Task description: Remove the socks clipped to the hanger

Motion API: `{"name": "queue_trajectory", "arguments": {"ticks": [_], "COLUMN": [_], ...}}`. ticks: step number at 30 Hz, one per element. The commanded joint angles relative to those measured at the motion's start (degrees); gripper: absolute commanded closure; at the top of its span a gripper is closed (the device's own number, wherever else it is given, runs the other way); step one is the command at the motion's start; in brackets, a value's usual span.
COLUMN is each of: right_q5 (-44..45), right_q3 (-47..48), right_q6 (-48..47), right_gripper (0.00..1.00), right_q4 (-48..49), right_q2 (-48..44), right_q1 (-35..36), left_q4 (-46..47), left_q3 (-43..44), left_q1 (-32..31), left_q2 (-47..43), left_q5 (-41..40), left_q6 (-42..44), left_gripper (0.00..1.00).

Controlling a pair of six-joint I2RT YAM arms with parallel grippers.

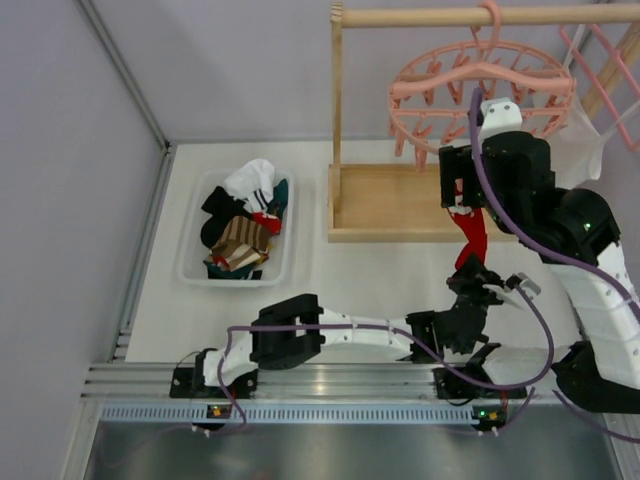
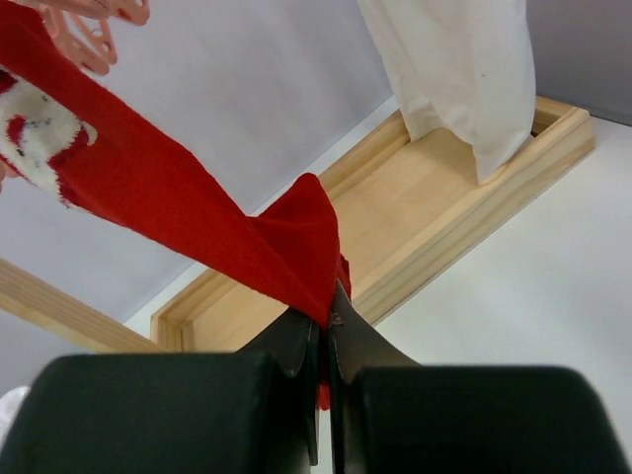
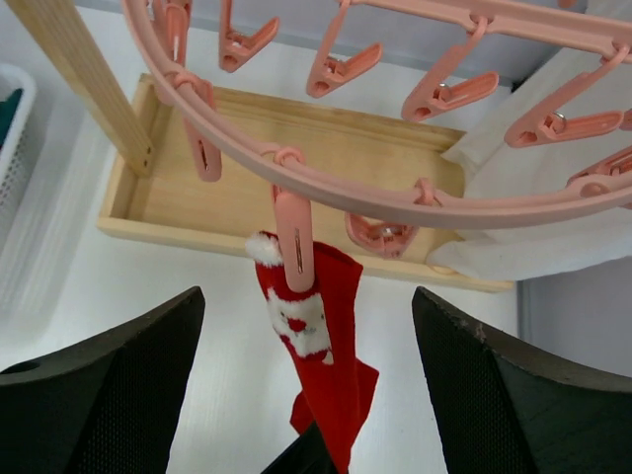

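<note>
One red sock is all I can see clipped to the hanger; the rest of the job looks done. At nine o'clock in the overhead view, a white plastic bin holds a crumpled heap of loose socks in soft knit: white, black, brown-striped, bits of red and teal. Toward four o'clock the left gripper is pinched tight on the red sock's lower end, the fabric drawn into a taut fold from its black fingers. The sock is bright red knit with a fluffy white cuff and a Santa-like face patch, and it hangs from one flat pink clip. At one o'clock the hanger, a round pink plastic ring with many small dangling pegs, hooks over a pale wooden rod. The right gripper sits just below the ring, jaws spread wide on either side of that clip, holding nothing. Left to do, I judge: free the clip and bin the sock. At three o'clock a limp white cloth hangs beside the ring.
</note>
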Motion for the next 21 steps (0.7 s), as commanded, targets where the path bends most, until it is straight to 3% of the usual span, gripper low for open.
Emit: {"name": "queue_trajectory", "arguments": {"ticks": [1, 10, 21], "right_q5": [13.31, 37.38, 37.85], "right_q3": [3.36, 6.53, -2.95], "right_q6": [-0.15, 1.87, -4.71], "right_gripper": [0.17, 0.17, 0.32], "right_q4": [-4.88, -10.07, 5.91], "right_q2": [3.26, 12.84, 11.97], "right_q1": [4.18, 14.72, 14.91], "left_q4": [2.61, 2.53, 2.61], "left_q3": [2.61, 3.93, 2.09], "left_q1": [-0.73, -0.82, -0.82], "left_q2": [0.76, 1.38, -0.2], "left_q5": [6.3, 11.14, 11.76], "left_q6": [5.37, 7.67, 6.35], "left_gripper": [1.0, 1.0, 1.0]}}
